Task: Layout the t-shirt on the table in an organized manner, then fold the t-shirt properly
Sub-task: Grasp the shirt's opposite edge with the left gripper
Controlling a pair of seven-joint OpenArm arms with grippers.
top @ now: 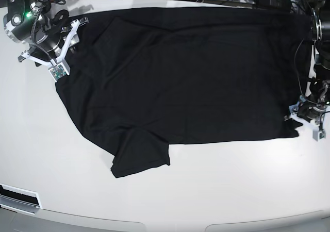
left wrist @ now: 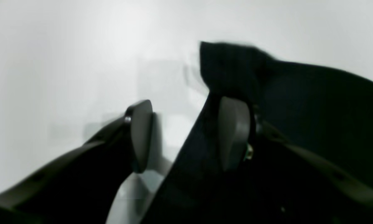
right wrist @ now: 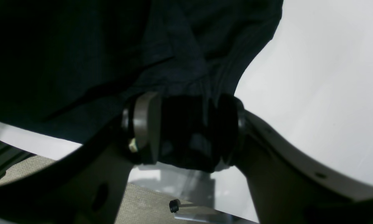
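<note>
Base view. Item: t-shirt [top: 196, 82], plain black, lying on the white bench [top: 170, 201]. It is spread wide across the far half, from the right arm's corner to the left arm's side. One short sleeve [top: 140, 155] sticks out toward the near edge. The body lies mostly flat, with a low ridge near the far corner on the right arm's side. The near hem runs fairly straight; the edge by the sleeve slants.

Right pincer [right wrist: 186, 127]: right wrist view shows its two fingers [right wrist: 144, 124] open above the black cloth, at the shirt's far corner close to the bench edge. In the base view this arm sits at the far corner [top: 51, 38].

Left pincer [left wrist: 186, 137]: left wrist view, blurred, shows its fingers spread with bare bench and the shirt's edge between them. One finger [left wrist: 233, 137] lies against or under a raised fold of cloth. No pinch is visible. In the base view it sits at the shirt's near corner [top: 308, 111].

Status, judged: layout largely done, since the garment is opened out and almost wrinkle-free. Left to do: square the slanted side and flatten the ridge. Folding not begun; no part of the body is doubled over.
</note>
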